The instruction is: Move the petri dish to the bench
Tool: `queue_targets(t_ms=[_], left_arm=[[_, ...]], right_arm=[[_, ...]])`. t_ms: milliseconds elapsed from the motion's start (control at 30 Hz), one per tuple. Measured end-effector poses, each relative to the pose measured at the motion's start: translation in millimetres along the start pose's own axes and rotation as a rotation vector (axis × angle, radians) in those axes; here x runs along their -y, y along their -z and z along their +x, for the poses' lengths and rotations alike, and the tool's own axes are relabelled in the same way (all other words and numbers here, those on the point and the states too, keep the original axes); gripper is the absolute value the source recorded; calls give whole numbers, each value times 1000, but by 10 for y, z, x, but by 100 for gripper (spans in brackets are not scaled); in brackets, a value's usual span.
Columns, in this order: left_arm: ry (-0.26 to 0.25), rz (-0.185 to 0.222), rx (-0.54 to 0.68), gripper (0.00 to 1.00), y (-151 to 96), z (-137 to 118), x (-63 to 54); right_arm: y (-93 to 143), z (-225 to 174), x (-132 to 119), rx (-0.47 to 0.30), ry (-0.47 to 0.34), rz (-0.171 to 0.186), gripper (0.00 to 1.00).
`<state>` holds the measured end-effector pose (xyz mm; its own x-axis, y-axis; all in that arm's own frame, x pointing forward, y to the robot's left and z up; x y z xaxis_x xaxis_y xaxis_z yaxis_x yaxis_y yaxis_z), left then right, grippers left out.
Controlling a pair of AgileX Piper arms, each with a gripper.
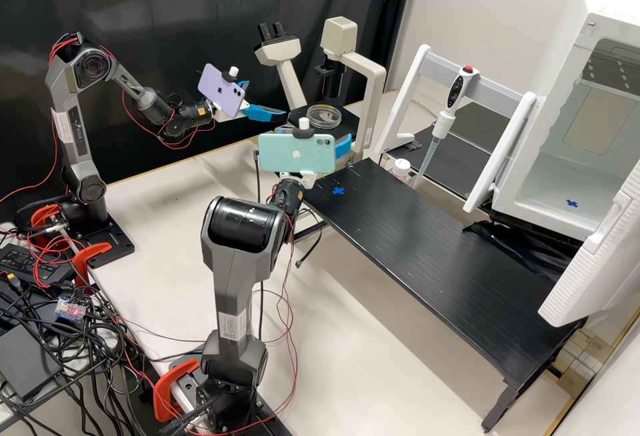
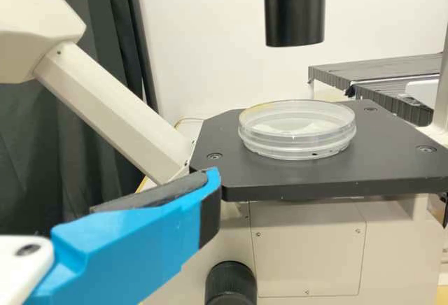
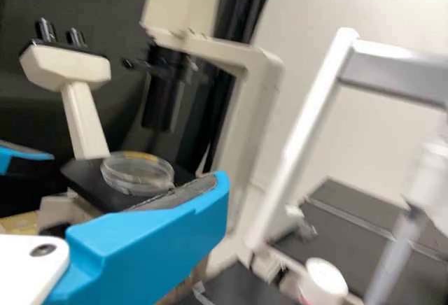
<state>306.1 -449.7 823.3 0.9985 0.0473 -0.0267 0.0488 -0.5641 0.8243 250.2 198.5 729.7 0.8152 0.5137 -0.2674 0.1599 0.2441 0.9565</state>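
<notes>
The petri dish (image 2: 297, 130) sits on the microscope stage (image 2: 385, 154), flat so it won't tip, and the left tool (image 1: 267, 99) and right tool (image 1: 320, 130) have their fingers apart, likely so one can grab it for the worktop (image 1: 427, 243).

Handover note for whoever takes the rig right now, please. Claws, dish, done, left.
Left claw: open, by the microscope's eyepiece side, dish not gripped.
Right claw: open, near the stage, holding nothing.
Petri dish: flat on the black microscope stage.
Done: no transfer; dish not on the black bench.
Left: grip dish, lift clear, set on bench, release.
</notes>
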Motion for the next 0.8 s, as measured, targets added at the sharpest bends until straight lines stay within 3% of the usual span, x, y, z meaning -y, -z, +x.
queue_targets(t_ms=[133,500,800], left_arm=[[0,0,0,100,0,0,0],[0,0,0,100,0,0,0],[0,0,0,100,0,0,0]], right_arm=[[133,217,26,-39,-3,-36,100],[224,936,111,-3,113,-30,100],[113,1523,102,51,177,-6,100]])
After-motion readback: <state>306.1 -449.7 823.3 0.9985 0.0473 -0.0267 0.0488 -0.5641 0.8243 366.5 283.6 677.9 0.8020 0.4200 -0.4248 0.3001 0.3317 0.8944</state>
